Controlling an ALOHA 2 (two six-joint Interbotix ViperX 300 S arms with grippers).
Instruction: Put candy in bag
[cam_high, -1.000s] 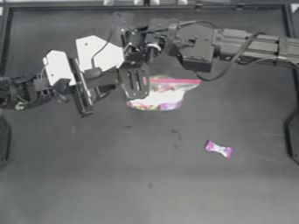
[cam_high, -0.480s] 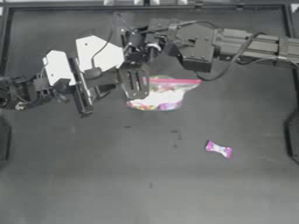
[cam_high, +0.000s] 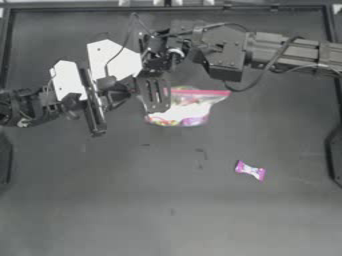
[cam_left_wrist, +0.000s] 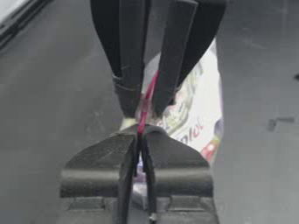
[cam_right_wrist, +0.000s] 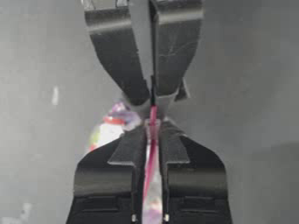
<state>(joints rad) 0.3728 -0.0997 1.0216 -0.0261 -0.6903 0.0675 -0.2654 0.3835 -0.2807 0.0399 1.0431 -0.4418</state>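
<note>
The clear bag (cam_high: 186, 109) with a pink strip along its mouth lies at the table's upper middle, coloured contents showing through. Both grippers pinch that pink strip at the bag's left end. My left gripper (cam_high: 154, 96) reaches in from the left and is shut on the strip, as the left wrist view shows (cam_left_wrist: 140, 131). My right gripper (cam_high: 160, 74) comes from the upper right and is shut on the same strip (cam_right_wrist: 153, 127), tip to tip with the other. The pink-ended candy (cam_high: 250, 170) lies alone on the table, below and to the right of the bag.
White panels (cam_high: 110, 59) on the left arm sit beside the bag's left. The right arm's body (cam_high: 226, 60) and cables hang over the table's upper right part. Open dark table surface (cam_high: 167, 210) spreads below the bag.
</note>
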